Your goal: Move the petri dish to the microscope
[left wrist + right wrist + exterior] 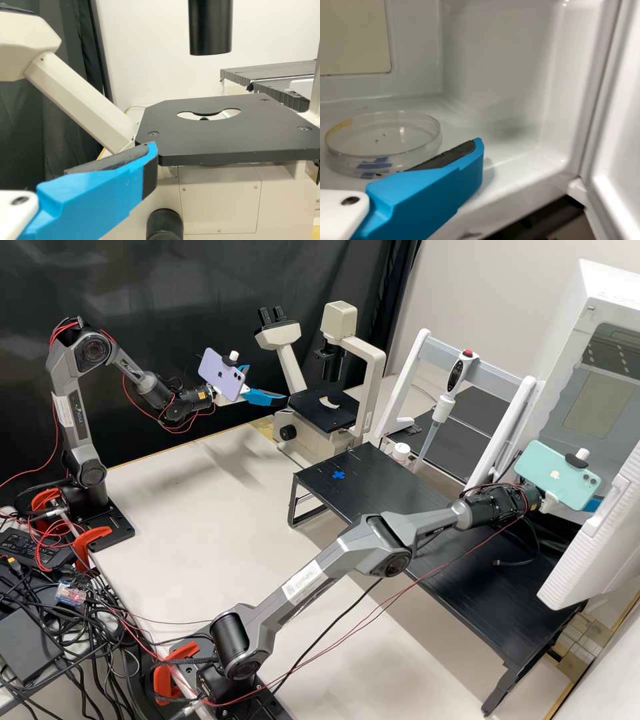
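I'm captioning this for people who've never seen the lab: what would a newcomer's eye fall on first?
Probably the lilac phone and the mint green phone, each mounted on an arm's wrist in the high view. Next, perhaps, the cream microscope near the black curtain. In the right wrist view, a clear petri dish lies inside a white chamber.

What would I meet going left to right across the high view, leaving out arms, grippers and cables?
Purple phone, inverted microscope, pipette, teal phone.
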Motion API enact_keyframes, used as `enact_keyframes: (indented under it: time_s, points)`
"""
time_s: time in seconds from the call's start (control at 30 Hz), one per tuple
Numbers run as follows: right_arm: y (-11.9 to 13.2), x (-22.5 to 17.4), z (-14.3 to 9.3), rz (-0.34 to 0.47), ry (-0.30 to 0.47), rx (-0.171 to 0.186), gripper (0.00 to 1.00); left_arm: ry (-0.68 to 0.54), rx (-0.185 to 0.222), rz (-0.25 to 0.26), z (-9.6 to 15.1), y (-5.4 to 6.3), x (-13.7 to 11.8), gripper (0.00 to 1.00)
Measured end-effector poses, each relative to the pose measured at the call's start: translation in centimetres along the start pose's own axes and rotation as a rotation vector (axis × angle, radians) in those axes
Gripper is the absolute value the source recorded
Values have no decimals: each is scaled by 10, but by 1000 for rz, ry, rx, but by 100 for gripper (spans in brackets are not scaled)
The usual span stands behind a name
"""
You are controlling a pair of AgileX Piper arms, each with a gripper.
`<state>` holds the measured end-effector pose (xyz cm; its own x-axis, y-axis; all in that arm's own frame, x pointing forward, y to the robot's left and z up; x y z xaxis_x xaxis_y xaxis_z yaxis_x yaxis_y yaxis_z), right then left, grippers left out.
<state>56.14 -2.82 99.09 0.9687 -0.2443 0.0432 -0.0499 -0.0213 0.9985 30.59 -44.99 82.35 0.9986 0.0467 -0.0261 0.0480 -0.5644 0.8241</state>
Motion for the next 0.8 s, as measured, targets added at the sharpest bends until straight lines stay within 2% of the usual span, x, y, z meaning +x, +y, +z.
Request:
enact_keyframes:
  time_s: [0.17,0.43,0.53,0.67,0.8]
  points:
    - [13,-6,0,21,6,-1,100,0,0,0,0,0,0,100]
    - [14,-6,-3,19,7,-6,100,0,0,0,0,0,0,100]
    - [12,-4,0,18,1,-4,100,0,0,0,0,0,0,100]
    - [6,0,4,8,-10,-24,100,0,0,0,0,0,0,100]
    - [2,2,2,2,-6,-12,100,0,0,0,0,0,0,100]
